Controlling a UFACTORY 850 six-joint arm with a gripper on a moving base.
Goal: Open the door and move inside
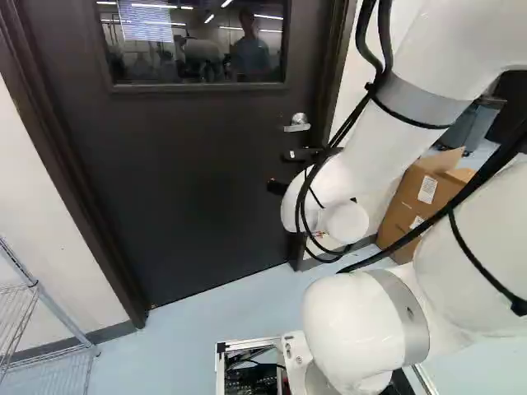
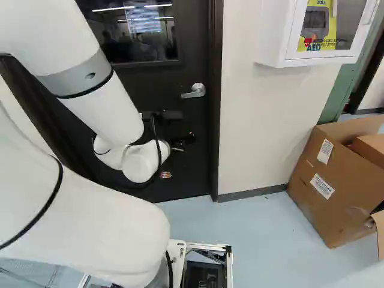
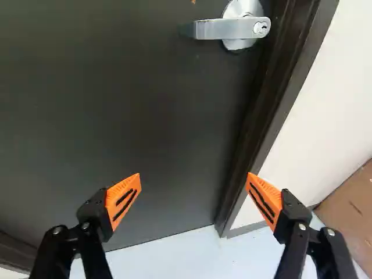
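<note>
"Where is the door handle [image 2: 193,91] found?"

"It is mounted near the edge of the door [image 1: 189,181], which is seen shut. Above the handle, a window [image 1: 193,41] is set."

"And the gripper [image 1: 278,171]?"

"It is held below the handle, apart from it. Its two fingers are spread wide; in the wrist view one is seen against the door, the other against the door frame [image 3: 267,110]."

"What else is placed around the handle?"

"In the right base view, a white cabinet [image 2: 282,39] is hung above and right of it, and a cardboard box [image 2: 318,180] is set down below and right of it."
</note>
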